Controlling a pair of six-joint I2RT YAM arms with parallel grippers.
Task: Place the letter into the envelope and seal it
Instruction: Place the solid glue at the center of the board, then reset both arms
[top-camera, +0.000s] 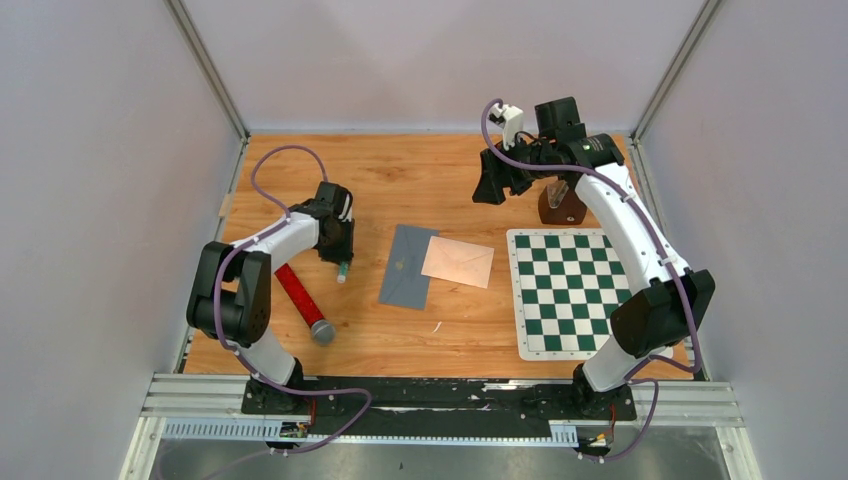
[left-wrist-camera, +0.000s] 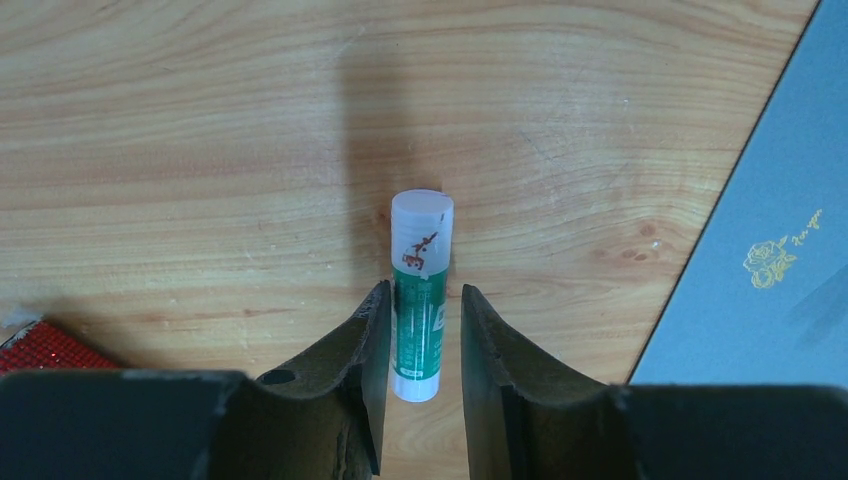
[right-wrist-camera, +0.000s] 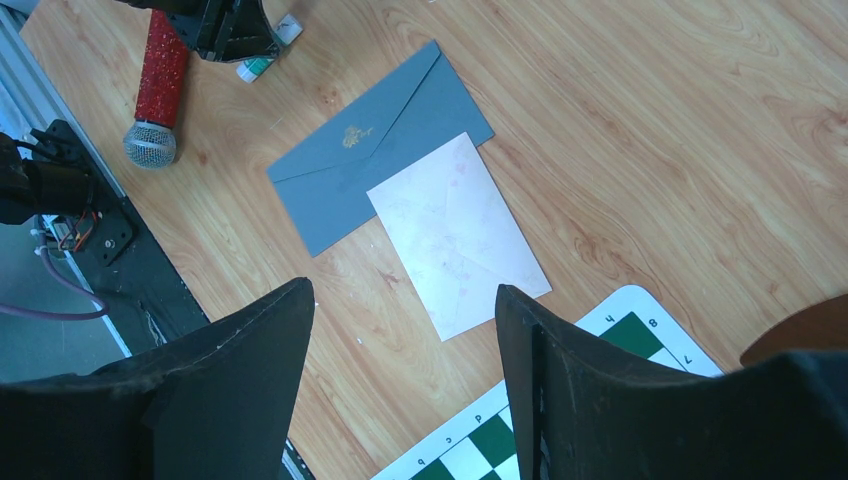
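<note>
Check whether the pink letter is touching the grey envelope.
Touching. The right wrist view shows the letter lying partly on top of the envelope, covering part of its long edge; the top view agrees.

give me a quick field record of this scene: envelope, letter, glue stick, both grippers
envelope: grey-blue, flat on the table
letter: pink sheet, outside the envelope, overlapping its right side
glue stick: lying on the table between the fingers of the left gripper
left gripper: open, jaws either side of the glue stick
right gripper: open, raised, holding nothing
task state: letter not yet inserted
</note>
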